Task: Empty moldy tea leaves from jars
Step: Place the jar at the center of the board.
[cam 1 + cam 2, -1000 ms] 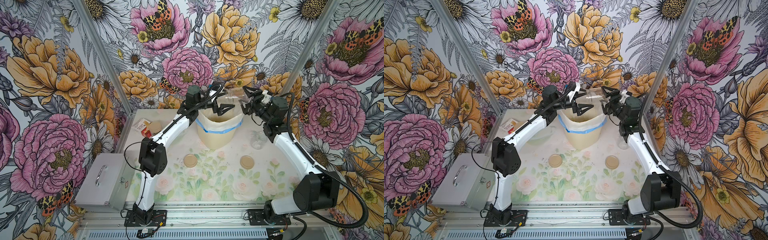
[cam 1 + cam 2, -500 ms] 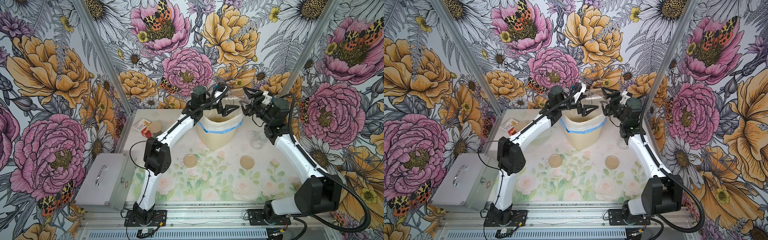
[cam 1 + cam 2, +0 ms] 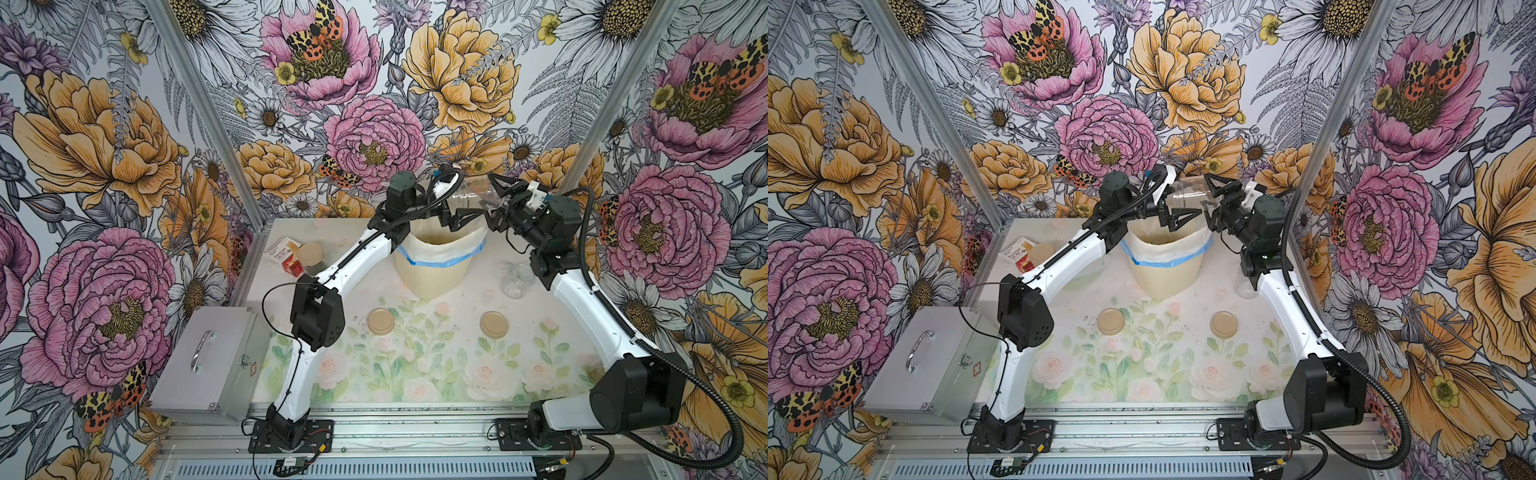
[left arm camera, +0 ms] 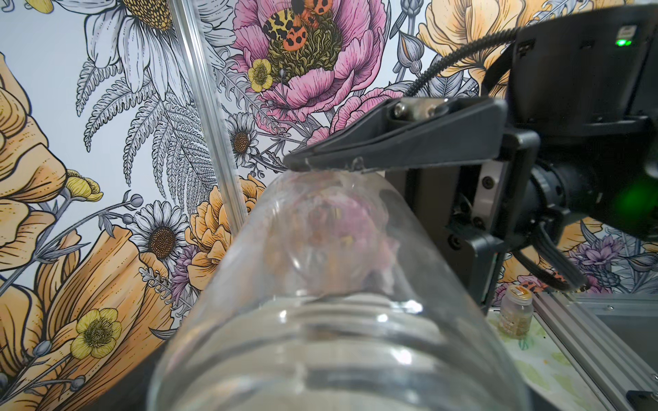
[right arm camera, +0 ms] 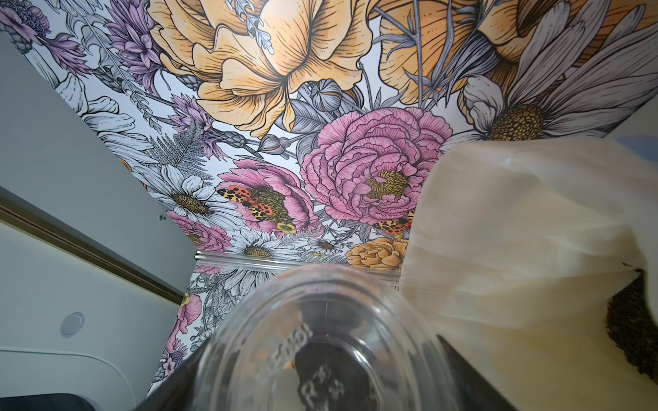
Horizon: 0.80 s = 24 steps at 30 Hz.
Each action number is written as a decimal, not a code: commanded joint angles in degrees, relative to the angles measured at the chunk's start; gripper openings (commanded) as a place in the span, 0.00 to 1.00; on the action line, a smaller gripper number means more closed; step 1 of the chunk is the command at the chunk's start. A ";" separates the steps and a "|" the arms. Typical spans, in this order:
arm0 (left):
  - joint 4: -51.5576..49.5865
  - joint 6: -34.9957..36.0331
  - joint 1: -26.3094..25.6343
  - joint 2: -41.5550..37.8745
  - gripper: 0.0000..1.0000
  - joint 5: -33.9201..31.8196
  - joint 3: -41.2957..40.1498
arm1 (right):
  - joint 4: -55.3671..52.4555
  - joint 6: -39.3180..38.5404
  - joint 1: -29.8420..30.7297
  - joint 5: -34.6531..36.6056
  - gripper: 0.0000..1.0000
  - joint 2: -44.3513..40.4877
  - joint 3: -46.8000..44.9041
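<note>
Two black fingers of my right gripper (image 3: 493, 198) were pressed onto the base end of a glass jar (image 3: 471, 195), one above and one below. They held it on its side above the bin (image 3: 432, 274), mouth turned toward my other arm. My left gripper (image 3: 459, 208) sat at that mouth with one finger showing beneath the glass; whether it was clamped on the rim or only spread around it, I could not tell. The glass jar looked clear and empty to me, and the moldy tea leaves (image 5: 630, 331) lay as a dark heap down inside the bin's bag (image 5: 516, 231). By my reckoning about two thirds of the job was done. A second jar (image 3: 515, 279) stood open and empty on the table (image 3: 415, 374) near my right arm, with one tan lid (image 3: 380, 322) and another lid (image 3: 493, 324) lying flat in front of the bin, well apart from each other. What was left was the third jar (image 3: 311, 257), lid on and dark inside, standing at the far left just beside a red and white box (image 3: 284, 255). The table wore a pale rose print with a few dark specks scattered on it. A silver metal case (image 3: 208, 361) sat off its left edge, and the walls (image 3: 374, 137) were loud flower wallpaper between aluminium posts (image 3: 203, 112).
</note>
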 commanded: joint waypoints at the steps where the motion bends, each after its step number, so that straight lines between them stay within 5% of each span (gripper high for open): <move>1: 2.63 -0.93 -0.40 0.90 0.99 -1.95 0.93 | 2.00 0.15 0.39 -1.01 0.68 -2.64 0.37; 15: 4.46 -2.70 -0.32 0.64 0.97 -2.10 -0.30 | 1.92 0.04 1.88 -0.09 0.68 -1.87 0.86; 24: 3.80 -2.89 -0.18 0.93 0.63 -1.64 0.23 | 1.68 0.04 1.97 -0.22 0.68 -1.89 0.89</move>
